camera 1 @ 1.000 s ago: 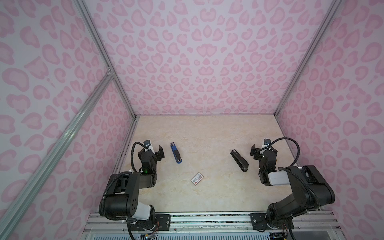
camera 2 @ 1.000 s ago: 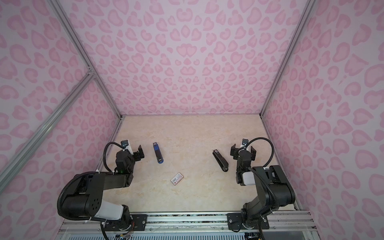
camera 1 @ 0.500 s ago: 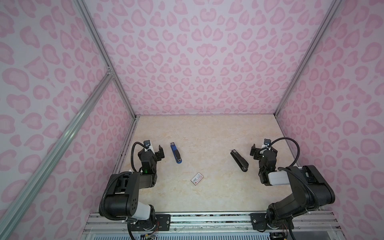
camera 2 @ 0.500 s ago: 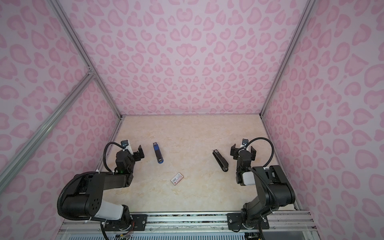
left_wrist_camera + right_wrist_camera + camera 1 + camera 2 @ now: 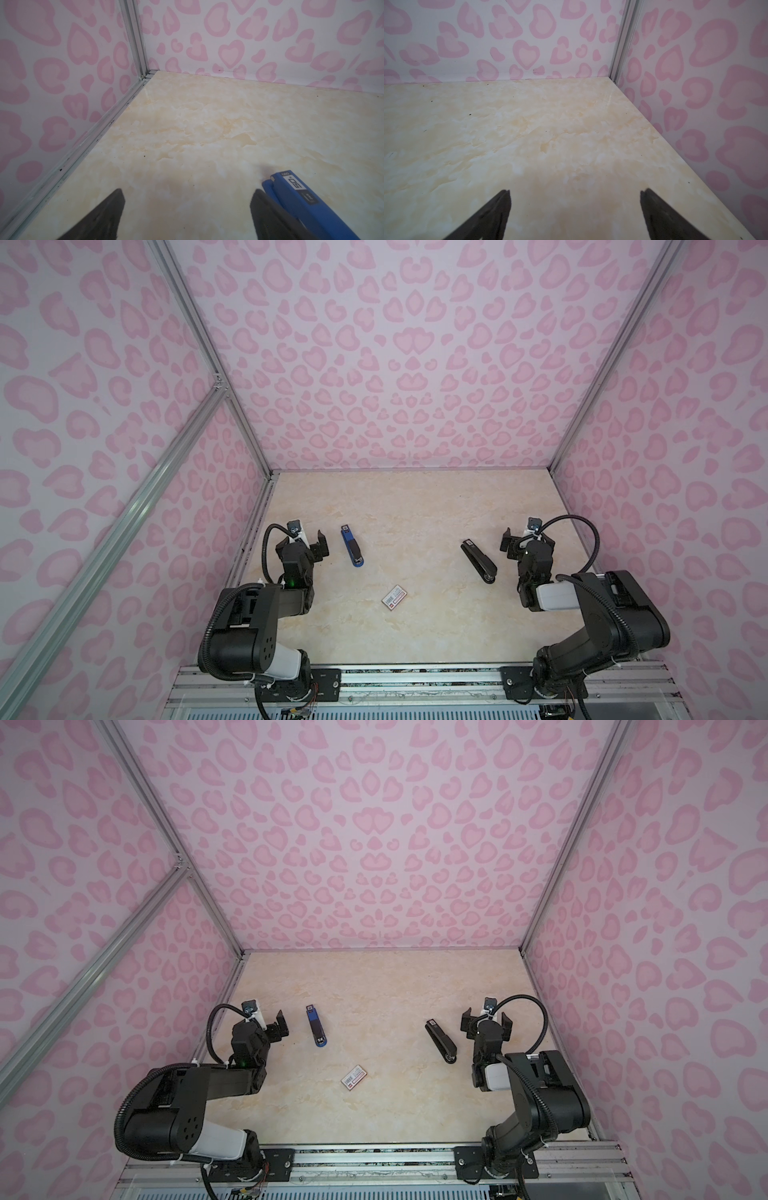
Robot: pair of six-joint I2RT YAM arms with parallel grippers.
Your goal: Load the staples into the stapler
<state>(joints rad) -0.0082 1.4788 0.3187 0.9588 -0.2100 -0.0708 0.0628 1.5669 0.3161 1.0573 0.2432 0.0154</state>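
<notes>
Waiting grippers, in a top view: left gripper [image 5: 305, 542] at centre left of the frame and right gripper [image 5: 527, 541] at centre right. Both sit low over the table [image 5: 415, 506] with jaws spread wide and nothing between them.
Staplers, in a top view: blue stapler [image 5: 352, 547] just right of the left gripper, black stapler [image 5: 478, 562] just left of the right gripper. Both lie flat and closed, well apart from each other.
Box, in a top view: small white-and-red barcoded box [image 5: 393, 597] at lower centre, between the two arms and apart from both staplers.
Layout, in a top view: left gripper [image 5: 268, 1027] and right gripper [image 5: 486, 1025] released and empty. The blue stapler [image 5: 316, 1029], black stapler [image 5: 441, 1042] and box [image 5: 355, 1077] lie untouched on the table [image 5: 374, 977].
Left wrist view: left gripper [image 5: 188, 191] at the bottom edge, jaws parted over bare table [image 5: 187, 124]. The blue stapler [image 5: 301, 203] sits at lower right, partly behind one jaw; whether they touch cannot be told.
Right wrist view: right gripper [image 5: 575, 191] at the bottom edge, jaws parted. Only bare table [image 5: 550, 124] lies ahead, with no stapler in the frame.
Staples: no strip shows in any view; whether the box holds any cannot be told.
Progress: judged to be at the very start, with nothing grasped, no stapler opened and no staples loaded.
Remaining: get hold of the staples, open a stapler, seat a strip and close it.
</notes>
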